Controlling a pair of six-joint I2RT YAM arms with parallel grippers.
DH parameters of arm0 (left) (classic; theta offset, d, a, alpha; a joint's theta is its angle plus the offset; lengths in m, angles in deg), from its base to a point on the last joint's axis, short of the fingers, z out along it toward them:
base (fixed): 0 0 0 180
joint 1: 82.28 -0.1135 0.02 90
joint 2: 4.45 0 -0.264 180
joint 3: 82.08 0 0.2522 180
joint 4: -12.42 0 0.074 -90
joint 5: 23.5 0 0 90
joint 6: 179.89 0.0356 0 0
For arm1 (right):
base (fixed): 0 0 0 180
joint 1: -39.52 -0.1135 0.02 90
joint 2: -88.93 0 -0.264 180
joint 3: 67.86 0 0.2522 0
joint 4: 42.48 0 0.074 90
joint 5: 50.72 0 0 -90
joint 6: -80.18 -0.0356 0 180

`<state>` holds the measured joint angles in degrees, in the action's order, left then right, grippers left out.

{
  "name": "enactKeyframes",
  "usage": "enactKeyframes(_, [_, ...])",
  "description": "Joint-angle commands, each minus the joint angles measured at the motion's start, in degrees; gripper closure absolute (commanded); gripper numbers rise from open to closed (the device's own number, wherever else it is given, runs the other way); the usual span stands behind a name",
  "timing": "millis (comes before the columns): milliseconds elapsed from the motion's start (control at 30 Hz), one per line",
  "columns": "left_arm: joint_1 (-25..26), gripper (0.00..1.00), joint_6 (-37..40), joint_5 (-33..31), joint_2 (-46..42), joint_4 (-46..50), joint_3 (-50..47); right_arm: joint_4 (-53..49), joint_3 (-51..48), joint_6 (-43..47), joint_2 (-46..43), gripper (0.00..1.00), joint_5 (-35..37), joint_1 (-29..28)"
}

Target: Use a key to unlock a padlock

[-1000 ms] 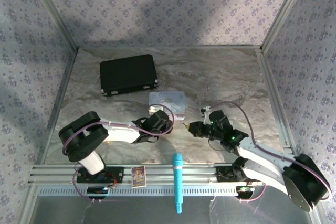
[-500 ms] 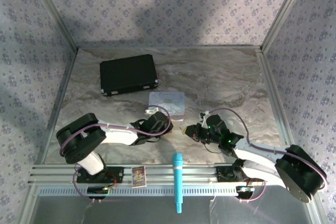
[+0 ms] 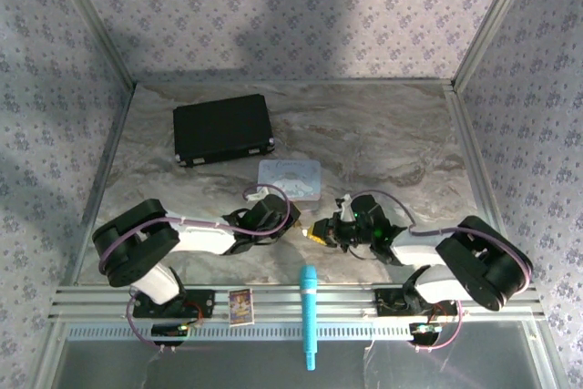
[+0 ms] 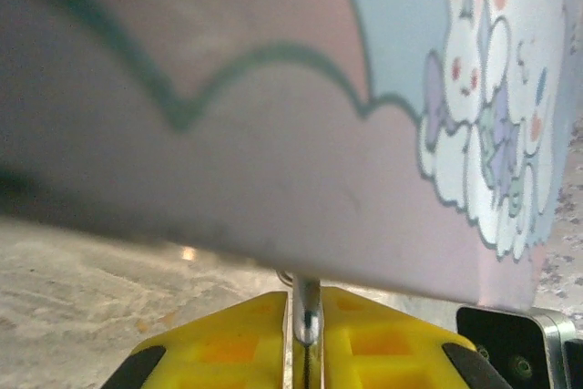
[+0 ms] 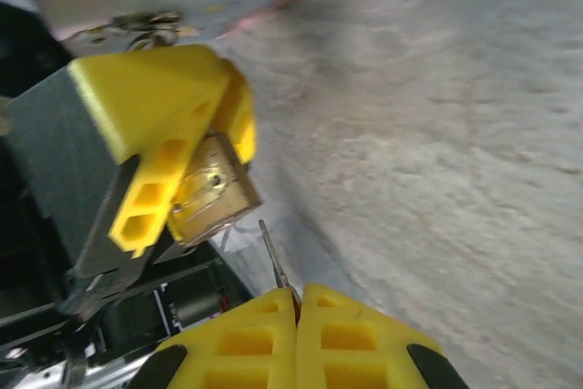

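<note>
My left gripper (image 4: pixel 305 309) is shut on the padlock, whose thin silvery shackle (image 4: pixel 307 302) stands between the yellow fingers. In the right wrist view the brass padlock (image 5: pixel 211 191) juts from those left fingers (image 5: pixel 155 125), keyhole face toward me. My right gripper (image 5: pixel 298 296) is shut on the key (image 5: pixel 272 257), whose thin blade points up at the padlock and stops a short gap below it. In the top view the left gripper (image 3: pixel 296 225) and the right gripper (image 3: pixel 326 232) meet tip to tip at the table's front middle.
A pastel tin (image 3: pixel 290 177) lies just behind the grippers and looms close over the left fingers (image 4: pixel 273 134). A black case (image 3: pixel 223 129) sits at the back left. A blue tool (image 3: pixel 309 312) and a small card (image 3: pixel 240 305) rest on the front rail.
The right gripper has moved left and lower with the key, closing on the left gripper and the padlock. The left gripper has barely shifted.
</note>
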<state>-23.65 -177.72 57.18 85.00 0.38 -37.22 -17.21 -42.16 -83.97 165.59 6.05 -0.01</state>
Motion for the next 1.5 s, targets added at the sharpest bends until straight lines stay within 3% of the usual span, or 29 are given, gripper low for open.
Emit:
enactKeyframes(0, [-0.09, 0.96, -5.64, 0.53, 1.51, -4.83, -1.41, 0.56, 1.07, 0.34, -0.82, 1.0, -2.94, 0.83])
enactKeyframes(367, [-0.39, 0.97, -7.89, 2.57, 2.81, -8.5, -1.74, -1.4, 2.35, 1.3, -0.69, 1.0, -3.03, 1.38])
enactKeyframes(1200, [0.04, 0.99, -8.76, 2.98, 4.61, -11.54, -2.23, 7.16, 2.83, -0.74, 3.65, 1.0, -1.59, 3.63])
enactKeyframes(1467, [0.17, 0.93, -8.9, 2.44, 4.91, -9.68, -1.68, 7.81, 2.48, -0.34, 3.64, 1.0, -1.07, 3.21])
